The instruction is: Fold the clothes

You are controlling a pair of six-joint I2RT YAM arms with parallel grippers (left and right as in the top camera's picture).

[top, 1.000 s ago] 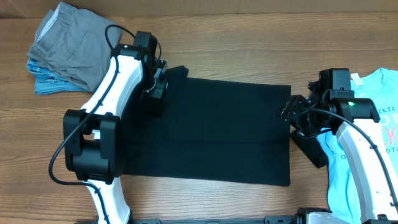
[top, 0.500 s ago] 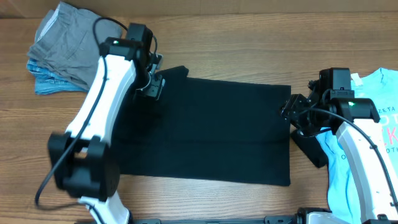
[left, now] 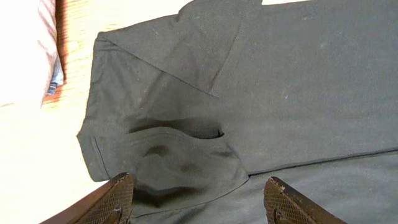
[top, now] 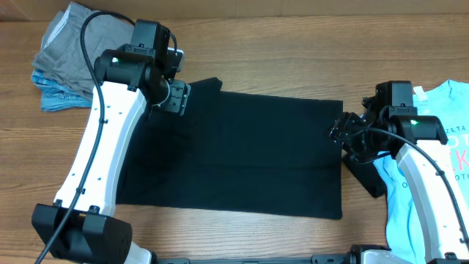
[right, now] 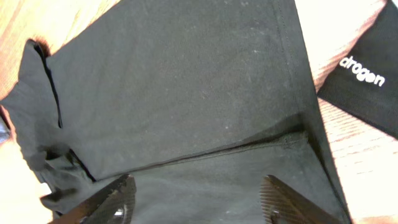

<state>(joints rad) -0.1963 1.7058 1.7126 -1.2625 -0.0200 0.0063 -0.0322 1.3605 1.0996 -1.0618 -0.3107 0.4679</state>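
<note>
The black T-shirt (top: 249, 154) lies flat in the middle of the table (top: 293, 44), folded to a broad rectangle whose long axis runs left to right. The left gripper (top: 176, 98) hangs over its far-left corner, jaws well apart and empty, with the tucked sleeve (left: 180, 163) just ahead of the fingers (left: 118, 194) in the wrist view. The right gripper (top: 339, 133) sits at the shirt's right edge, toward the far side, likewise spread and holding nothing. Each arm is nearest its own short edge, so a fold across the long axis looks likeliest next, though I cannot tell whether either fingertip touches the cloth.
</note>
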